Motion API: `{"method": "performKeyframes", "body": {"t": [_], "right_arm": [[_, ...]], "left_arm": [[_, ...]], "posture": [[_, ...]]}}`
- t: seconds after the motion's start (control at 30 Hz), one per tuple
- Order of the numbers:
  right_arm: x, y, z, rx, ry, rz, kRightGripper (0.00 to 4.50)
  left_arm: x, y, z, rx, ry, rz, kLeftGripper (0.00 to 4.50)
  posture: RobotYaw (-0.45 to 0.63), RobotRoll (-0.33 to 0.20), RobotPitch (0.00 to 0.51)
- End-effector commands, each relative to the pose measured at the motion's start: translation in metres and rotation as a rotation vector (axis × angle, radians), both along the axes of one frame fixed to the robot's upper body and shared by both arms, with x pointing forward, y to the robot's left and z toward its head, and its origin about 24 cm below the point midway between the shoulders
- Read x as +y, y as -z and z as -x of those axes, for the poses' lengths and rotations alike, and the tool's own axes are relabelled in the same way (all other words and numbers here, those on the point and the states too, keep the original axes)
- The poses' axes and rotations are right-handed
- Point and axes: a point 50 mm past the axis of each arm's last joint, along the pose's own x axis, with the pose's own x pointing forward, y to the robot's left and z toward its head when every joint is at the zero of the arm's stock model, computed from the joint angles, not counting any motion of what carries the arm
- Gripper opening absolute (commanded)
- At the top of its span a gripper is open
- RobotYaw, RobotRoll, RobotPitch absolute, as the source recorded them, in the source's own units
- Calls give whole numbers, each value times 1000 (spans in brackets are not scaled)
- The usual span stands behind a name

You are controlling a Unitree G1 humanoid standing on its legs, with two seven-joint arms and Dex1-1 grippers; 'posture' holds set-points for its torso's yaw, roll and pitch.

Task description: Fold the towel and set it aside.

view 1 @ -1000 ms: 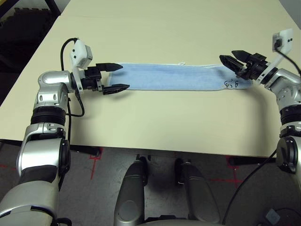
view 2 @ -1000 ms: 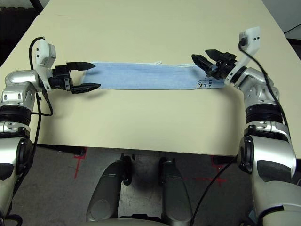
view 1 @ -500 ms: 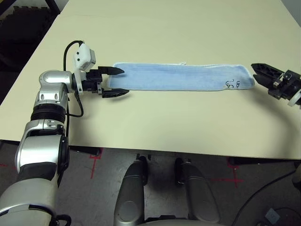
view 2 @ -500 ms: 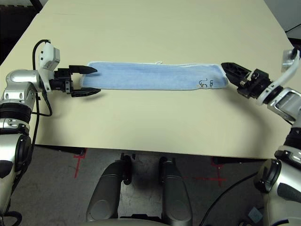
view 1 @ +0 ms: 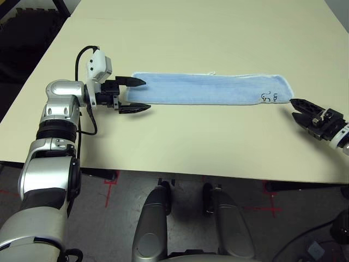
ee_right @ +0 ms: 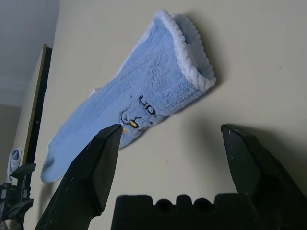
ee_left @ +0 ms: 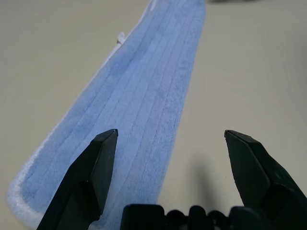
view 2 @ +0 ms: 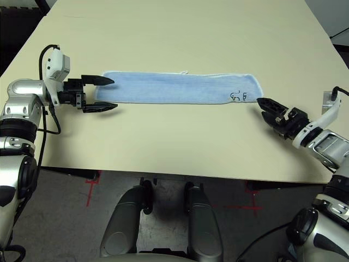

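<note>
A long, once-folded towel (view 1: pixel 210 89) lies flat on the table (view 1: pixel 218 33), its one end between the left gripper (view 1: pixel 133 95)'s wide-apart jaws, seemingly ready to pinch, its logo end just beyond the right gripper (view 2: pixel 268 109), jaws likewise apart, empty.

The right gripper (view 1: pixel 303 109) is followed by an arm that runs off the right edge of the left eye view, so little past the wrist shows there. The dark logo (view 2: pixel 240 96) on the towel (view 2: pixel 174 87) is too small in the head views to read, and in the right wrist view its letters are clear of the fingertips. In the left wrist view the towel's near end is hidden behind a finger (ee_left: pixel 88 179), and the counter (view 1: pixel 218 33) is cut off at the top.
</note>
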Motion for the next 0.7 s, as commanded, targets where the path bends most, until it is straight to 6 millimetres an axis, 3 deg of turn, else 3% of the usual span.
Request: {"method": "performKeyframes", "body": {"t": [0.03,0.4,0.5,0.7], "right_arm": [[11,14,-8,59,10,-16,4480],[26,24,-24,65,75,-50,4480],[25,26,-25,66,104,-53,3897],[24,29,-26,45,172,-65,1685]], "left_arm": [[0,5,1,18,13,-16,4500],[-1,4,1,9,12,-38,4500],[0,5,1,11,13,-42,4500],[-1,6,1,20,18,-46,4500]], "posture": [[38,0,267],[44,0,263],[41,0,261],[36,0,259]]}}
